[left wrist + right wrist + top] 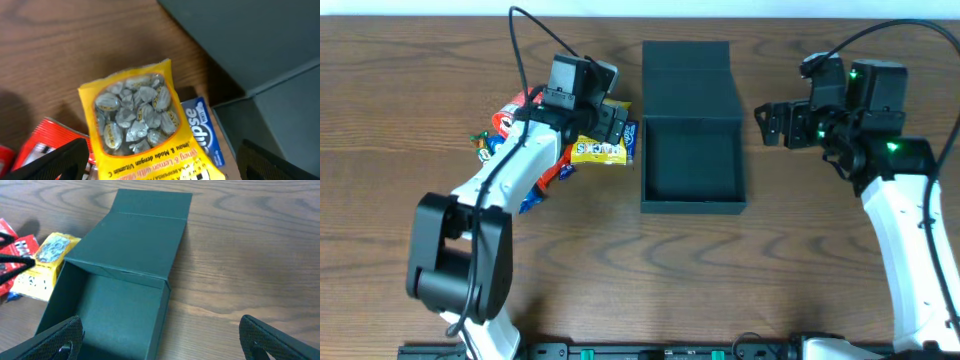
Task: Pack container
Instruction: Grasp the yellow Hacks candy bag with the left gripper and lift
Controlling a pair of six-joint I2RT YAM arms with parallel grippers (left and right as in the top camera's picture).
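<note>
The dark slate-blue square cardboard box (692, 165) sits mid-tabletop (820, 250), its flap lid open toward the far side. It looks light and stiff, with thin walls that would crush; best steadied by a side wall. Left fingers (55, 160) hang apart over a yellow crinkly candy bag (142, 120) just beside the box's left wall. Right fingers (280, 337) are apart, right of the box.

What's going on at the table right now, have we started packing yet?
Nothing is packed yet. The container sits open and empty mid-table, lid flap laid back. The left gripper hangs open over the yellow candy pack in the snack pile beside it, holding nothing. The right gripper hovers open on the box's other side, also empty.
</note>
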